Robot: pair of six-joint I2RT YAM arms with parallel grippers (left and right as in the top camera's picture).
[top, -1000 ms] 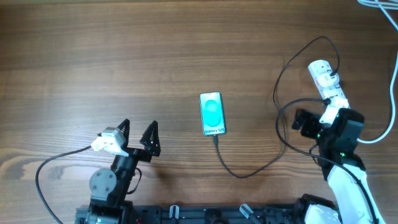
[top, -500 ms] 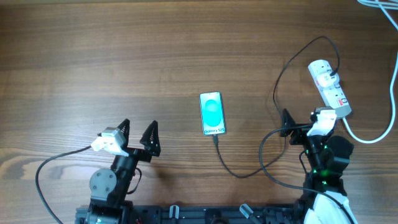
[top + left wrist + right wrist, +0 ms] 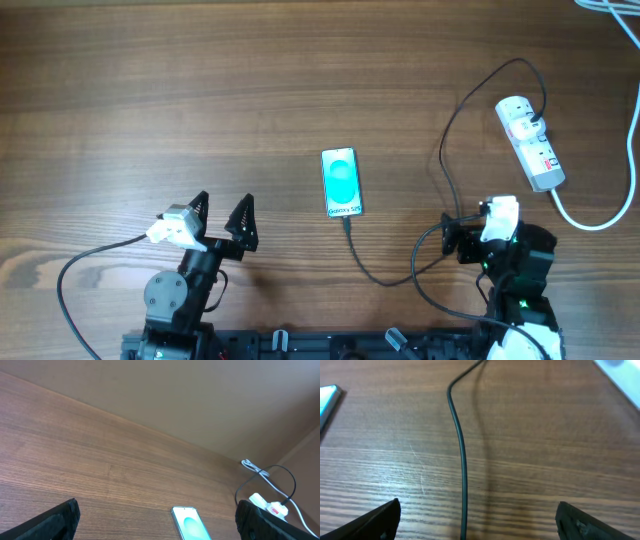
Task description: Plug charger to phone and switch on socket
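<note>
Phone [image 3: 342, 184]: it lies flat on the table [image 3: 200, 80] at the middle of the overhead frame. The screen is lit teal and the long axis runs nearly up-down.
Charger [image 3: 443, 165]: one end meets the bottom edge of the phone. The cable loops down and right, passes the right gripper, then climbs in a wide curve to the socket. The plug is too small to tell if it sits fully in.
Socket [image 3: 531, 143]: it is at the upper right, with its long axis steep from upper left to lower right. The white cord [image 3: 590, 225] leaves its lower end toward the right edge.
Left gripper [image 3: 224, 200]: at the lower left, jaws spread wide, holding nothing. The phone is up and right of it, well apart.
Right gripper [image 3: 450, 237]: at the lower right, jaws spread wide, holding nothing. In its wrist view the charger runs on the table between the two fingers, untouched.
Key relation: the socket lies up and right of the right gripper and near it. The left gripper is well apart from the socket, so the right arm is the nearer one. This gripper points to the left of the frame, away from the socket.
Step in hand: the cable seems joined to the phone, so probably the switch remains. The state of the red marks [image 3: 547, 163] cannot be read.
Next move: the right arm likely has to turn toward the upper right and press with one fingertip.
Risk: the loop beside the right gripper may be dragged and pull on the phone.
</note>
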